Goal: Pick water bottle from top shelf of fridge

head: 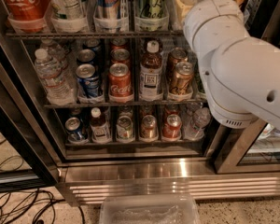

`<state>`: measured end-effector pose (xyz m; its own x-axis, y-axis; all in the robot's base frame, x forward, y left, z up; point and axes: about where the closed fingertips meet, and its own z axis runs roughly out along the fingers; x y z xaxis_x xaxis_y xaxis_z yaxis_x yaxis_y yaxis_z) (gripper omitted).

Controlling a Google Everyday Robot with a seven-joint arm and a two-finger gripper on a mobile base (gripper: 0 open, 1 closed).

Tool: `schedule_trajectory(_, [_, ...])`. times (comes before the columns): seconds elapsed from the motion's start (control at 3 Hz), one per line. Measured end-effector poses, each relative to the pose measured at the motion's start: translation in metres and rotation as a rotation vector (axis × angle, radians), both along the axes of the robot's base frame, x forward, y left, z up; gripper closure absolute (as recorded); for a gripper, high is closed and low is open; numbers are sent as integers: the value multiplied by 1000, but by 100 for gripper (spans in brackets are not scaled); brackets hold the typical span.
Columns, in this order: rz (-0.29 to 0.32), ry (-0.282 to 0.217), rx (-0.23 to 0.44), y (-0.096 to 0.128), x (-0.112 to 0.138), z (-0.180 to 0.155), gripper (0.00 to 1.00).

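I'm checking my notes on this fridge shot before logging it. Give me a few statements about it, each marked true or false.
1. The water bottle stands on the top shelf beside the Coca-Cola bottle. True.
2. The claw is shut on the water bottle. False: the claw is out of view; only the white arm shows, at the right.
3. The brown-liquid bottle on the middle shelf has a red cap. False: its cap is white.
4. A clear plastic tub lies on the floor before the fridge. True.
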<state>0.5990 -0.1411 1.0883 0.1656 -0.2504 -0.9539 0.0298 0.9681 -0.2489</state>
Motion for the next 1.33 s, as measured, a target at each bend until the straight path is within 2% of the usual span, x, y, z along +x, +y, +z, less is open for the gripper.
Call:
schedule_trajectory(0.33, [-10,12,-10,0,19,-3,38])
schedule_trajectory(0.67, [-11,17,-11,-1,26,-5,38])
schedule_trajectory(1.0, [-16,28,-5,-3,32,-9,57])
schedule_trajectory(1.33, [-17,40,18,-5,36,-12,80])
